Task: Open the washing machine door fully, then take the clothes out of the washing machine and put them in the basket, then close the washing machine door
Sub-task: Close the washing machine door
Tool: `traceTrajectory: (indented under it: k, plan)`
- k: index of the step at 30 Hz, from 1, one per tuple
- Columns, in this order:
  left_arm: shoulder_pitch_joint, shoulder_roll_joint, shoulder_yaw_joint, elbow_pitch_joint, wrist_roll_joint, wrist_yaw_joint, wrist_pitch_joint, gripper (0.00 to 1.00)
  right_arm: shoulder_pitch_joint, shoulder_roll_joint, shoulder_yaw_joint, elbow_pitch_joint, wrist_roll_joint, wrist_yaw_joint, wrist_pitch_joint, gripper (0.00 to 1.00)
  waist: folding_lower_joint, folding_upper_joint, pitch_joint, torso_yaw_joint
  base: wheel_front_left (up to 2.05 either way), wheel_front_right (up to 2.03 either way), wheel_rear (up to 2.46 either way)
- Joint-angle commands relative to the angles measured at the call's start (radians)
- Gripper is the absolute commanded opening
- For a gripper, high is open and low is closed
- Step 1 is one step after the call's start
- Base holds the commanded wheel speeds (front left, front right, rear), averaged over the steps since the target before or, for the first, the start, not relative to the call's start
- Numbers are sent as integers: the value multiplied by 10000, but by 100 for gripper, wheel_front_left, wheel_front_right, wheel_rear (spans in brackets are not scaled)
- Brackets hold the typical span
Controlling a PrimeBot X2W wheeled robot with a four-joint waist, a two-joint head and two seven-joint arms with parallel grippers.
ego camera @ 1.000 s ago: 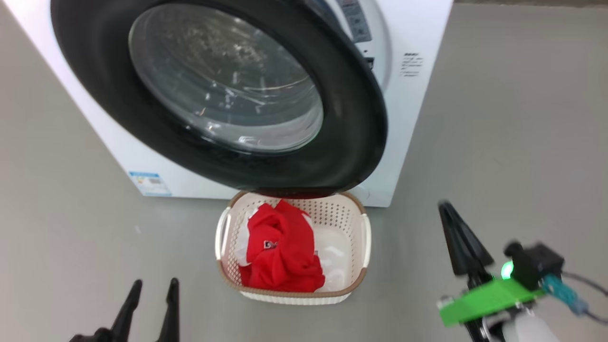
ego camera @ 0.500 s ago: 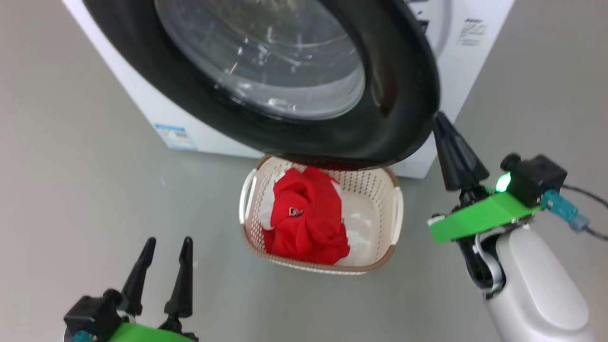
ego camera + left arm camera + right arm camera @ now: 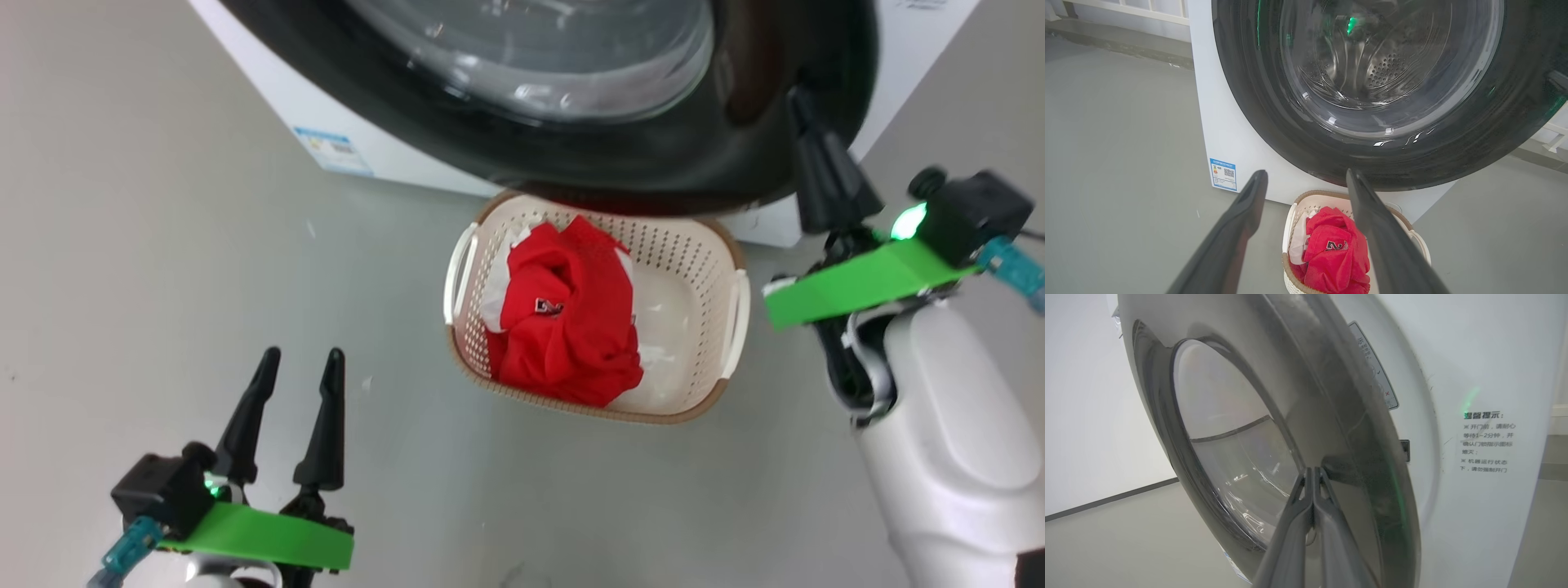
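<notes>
1. One washing machine door [image 3: 620, 167], round and glossy black, with one bulging glass window [image 3: 555, 57]; it stands off the machine's front at an angle, a gap showing along its free edge in the right wrist view
2. One washing machine [image 3: 1216, 102], white, with one small blue label [image 3: 333, 151] low on its front; through the glass the left wrist view shows the perforated steel drum [image 3: 1384, 69]
3. One basket [image 3: 678, 245], cream and perforated, with a brown rim and two white side handles, standing on the floor just before the machine; the door's lower edge overlaps its far rim
4. The clothes [image 3: 571, 335]: one red heap with white fabric at its sides and one small dark logo, lying in the left part of the basket; how many garments it holds cannot be told
5. Right claw [image 3: 800, 102]: two fingers pressed together, nothing between them, tips against the door's black rim near its free edge
6. Left claw [image 3: 301, 359]: two fingers spread wide, holding nothing, over the grey floor [image 3: 122, 245], well apart from the basket
7. Two green wrist brackets, one behind each claw
</notes>
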Motion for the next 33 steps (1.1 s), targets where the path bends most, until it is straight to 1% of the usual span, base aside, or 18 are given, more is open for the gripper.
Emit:
traceTrajectory:
  k: [1, 11, 20, 23, 29, 32, 33]
  plan:
    - [-233, 138, 272, -265, -57, -54, -80, 100, -351, 78, 75, -187, -150, 31, -63, 0, 0, 0, 314, 217, 0, 0, 0]
    - [-774, 107, -48, -351, -251, -54, -80, 100, -1665, 78, -727, 3, -514, 31, -63, 0, 0, 0, 1039, 606, 0, 0, 0]
    - [-988, 156, -88, -387, -329, -54, -80, 100, -2536, 78, -1226, 25, -338, 31, -63, 0, 0, 0, 1365, 616, 0, 0, 0]
    - [-1001, 194, -85, -365, -313, -54, -80, 100, -2559, 78, -1151, 54, -264, 31, -63, 0, 0, 0, 1300, 558, 0, 0, 0]
    - [-887, 314, -53, -265, -247, -54, -80, 100, -1954, 78, -388, 291, -236, 31, -63, 0, 0, 0, 901, 326, 0, 0, 0]
    - [-806, 399, -80, -174, -210, -54, -80, 100, -1464, 78, -82, 375, -226, 31, -63, 25, 0, 0, 601, 197, 0, 0, 0]
    - [-761, 433, -76, -134, -194, -54, -80, 100, -1271, 78, 24, 387, -225, 31, -63, 38, 0, 0, 488, 146, 0, 0, 0]
